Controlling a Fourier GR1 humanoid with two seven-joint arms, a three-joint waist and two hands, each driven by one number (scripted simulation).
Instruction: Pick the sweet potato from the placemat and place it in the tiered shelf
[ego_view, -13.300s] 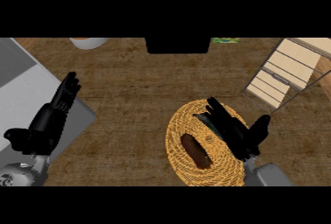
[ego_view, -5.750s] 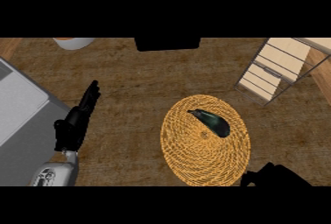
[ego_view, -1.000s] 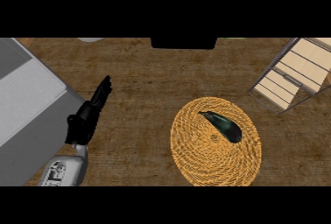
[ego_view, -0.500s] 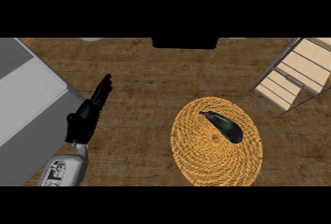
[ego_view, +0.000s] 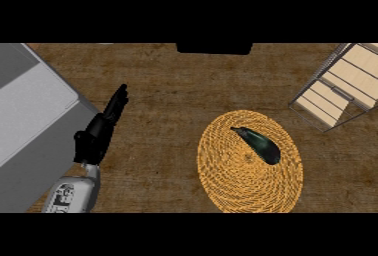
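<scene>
A dark, elongated vegetable (ego_view: 258, 145) lies on the round woven placemat (ego_view: 249, 180), toward its upper right part, lying diagonally. It looks dark green-black, more like an eggplant than a sweet potato. The wooden tiered shelf (ego_view: 341, 85) stands at the upper right, apart from the mat. My left hand (ego_view: 100, 131) shows at the left with its fingers straight, pointing up the counter, next to the grey block. It holds nothing. My right hand is out of the view.
A large grey appliance or sink block (ego_view: 33, 125) fills the left side. A black object (ego_view: 214, 48) sits at the top edge, centre. The brown counter runs between the left hand and the mat.
Over the last second almost nothing has moved. Much earlier the right hand hovered over the placemat, then withdrew out of view, and the brown sweet potato is now gone from the mat, while the dark eggplant that lay beside it remains.
</scene>
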